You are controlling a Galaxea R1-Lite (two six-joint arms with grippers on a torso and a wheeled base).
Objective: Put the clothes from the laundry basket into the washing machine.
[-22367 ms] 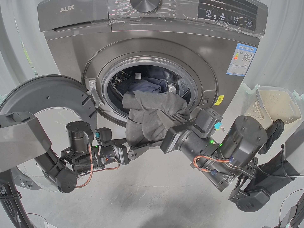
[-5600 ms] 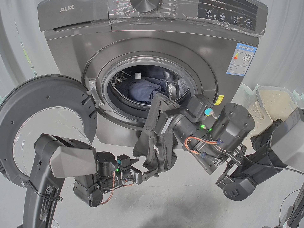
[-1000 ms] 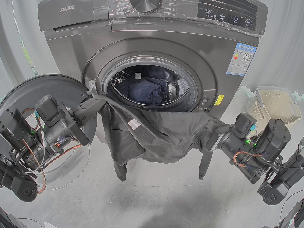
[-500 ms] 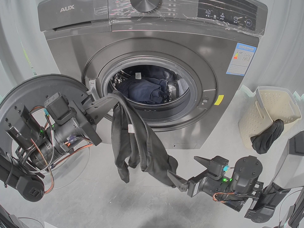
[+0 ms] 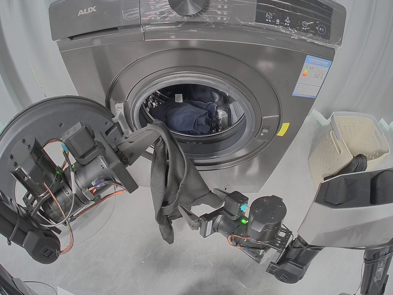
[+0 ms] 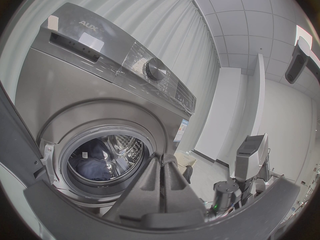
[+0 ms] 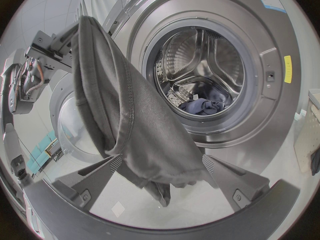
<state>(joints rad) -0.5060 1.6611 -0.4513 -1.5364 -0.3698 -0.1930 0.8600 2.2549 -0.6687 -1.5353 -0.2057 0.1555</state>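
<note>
A dark grey garment hangs in front of the washing machine, just below and left of its open drum. My left gripper is shut on the garment's top edge, level with the drum's lower left rim; its fingers are pressed together. My right gripper is open low down, and the garment's lower folds lie between its spread fingers. Navy clothes lie inside the drum. The cream laundry basket stands at the right with a dark garment draped over its rim.
The round door is swung open to the left, right behind my left arm. Bare grey floor lies in front of the machine. My right arm's upper link crosses in front of the basket.
The right gripper let go of the spread garment, dropped low, then moved left and up with open fingers around the hanging cloth. The left gripper edged slightly right, the garment still in it.
</note>
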